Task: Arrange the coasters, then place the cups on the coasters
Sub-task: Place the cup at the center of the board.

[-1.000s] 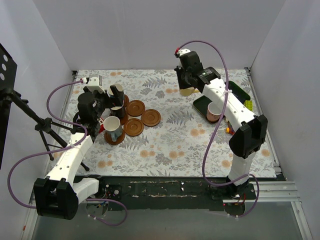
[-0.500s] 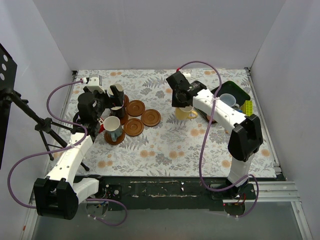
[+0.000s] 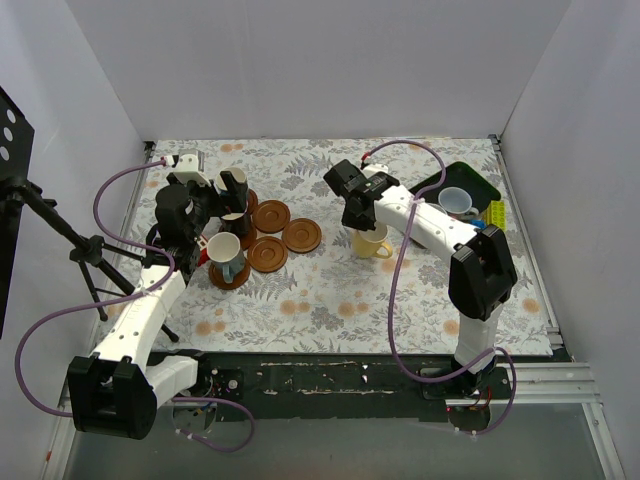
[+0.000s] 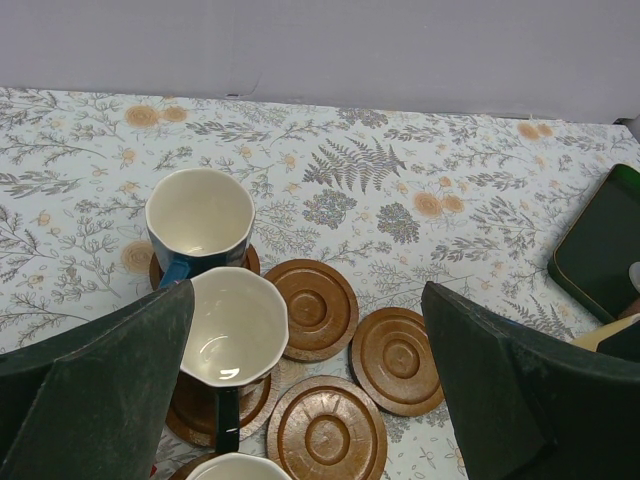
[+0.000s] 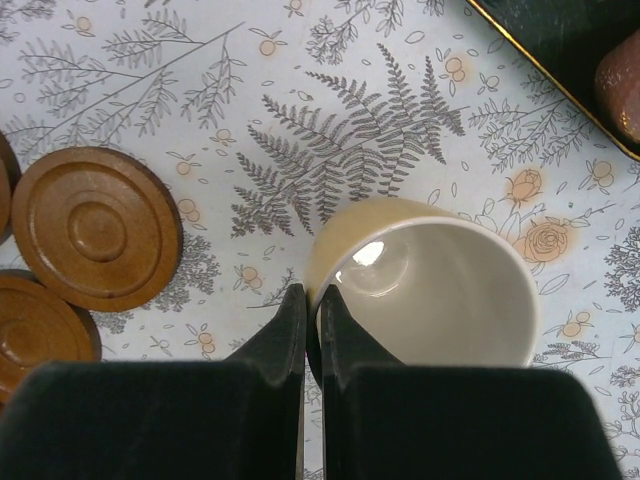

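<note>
R gripper (image 5: 312, 300) clamps rim of small yellow ceramic cup (image 5: 430, 290), one finger inside, prob. for upright carry; cup sits near bare reddish-brown round coasters (image 3: 302, 235); L gripper (image 3: 218, 195) gapes empty over seated cups (image 4: 200, 215).

The yellow cup (image 5: 440, 290) looks like glazed ceramic, its pale inside glossy with a bright highlight. The coasters (image 4: 318, 308) look like smooth reddish-brown wood with a soft sheen, and the floral table cover (image 4: 450, 150) under them is matt.
</note>
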Controlling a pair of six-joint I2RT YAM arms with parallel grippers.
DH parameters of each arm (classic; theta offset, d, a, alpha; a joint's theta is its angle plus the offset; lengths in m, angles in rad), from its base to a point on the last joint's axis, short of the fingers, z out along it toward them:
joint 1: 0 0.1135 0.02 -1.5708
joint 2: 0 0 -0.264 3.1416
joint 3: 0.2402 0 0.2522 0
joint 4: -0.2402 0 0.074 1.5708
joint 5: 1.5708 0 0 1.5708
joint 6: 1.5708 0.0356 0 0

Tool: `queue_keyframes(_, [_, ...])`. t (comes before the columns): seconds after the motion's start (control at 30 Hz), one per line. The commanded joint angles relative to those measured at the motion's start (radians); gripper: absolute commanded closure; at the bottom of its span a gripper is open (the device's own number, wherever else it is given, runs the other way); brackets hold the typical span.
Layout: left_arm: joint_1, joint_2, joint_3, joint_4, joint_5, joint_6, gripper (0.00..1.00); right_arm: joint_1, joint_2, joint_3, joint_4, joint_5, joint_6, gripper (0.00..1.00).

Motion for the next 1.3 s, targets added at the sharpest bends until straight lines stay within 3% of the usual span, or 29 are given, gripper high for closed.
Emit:
queue_keyframes(0.0, [0.004, -0.009, 0.021, 0.007, 0.009, 0.002, 0.02, 0.003, -0.015, -0.043, 0.082, 0.062, 0.028, 0.99])
queue_keyframes(0.3, [0.003, -0.006, 0.022, 0.005, 0.011, 0.002, 0.02, 0.004, -0.024, -0.117, 0.141, 0.049, 0.042, 0.97])
queue_keyframes(0.47, [0.003, -0.008, 0.022, 0.006, 0.008, 0.002, 0.02, 0.004, -0.021, -0.107, 0.130, 0.027, 0.036, 0.64])
queue_keyframes(0.53, [0.003, -0.008, 0.022, 0.005, 0.009, 0.004, 0.02, 0.004, -0.024, -0.102, 0.123, 0.022, 0.035, 0.56])
queue_keyframes(0.63, [0.004, -0.008, 0.022, 0.005, 0.011, 0.002, 0.02, 0.006, -0.038, -0.099, 0.120, 0.003, 0.015, 0.54])
queue_keyframes(0.67, [0.004, -0.008, 0.022, 0.005, 0.011, 0.002, 0.02, 0.007, -0.042, -0.094, 0.121, -0.005, 0.002, 0.47])
queue_keyframes(1.0, [0.003, -0.008, 0.021, 0.005, 0.014, 0.005, 0.02, 0.035, -0.174, -0.097, 0.158, -0.056, -0.162, 0.45])
queue_keyframes(1.27, [0.001, -0.011, 0.018, 0.006, 0.021, 0.008, 0.02, 0.023, -0.393, -0.290, 0.400, -0.177, -0.456, 0.45])
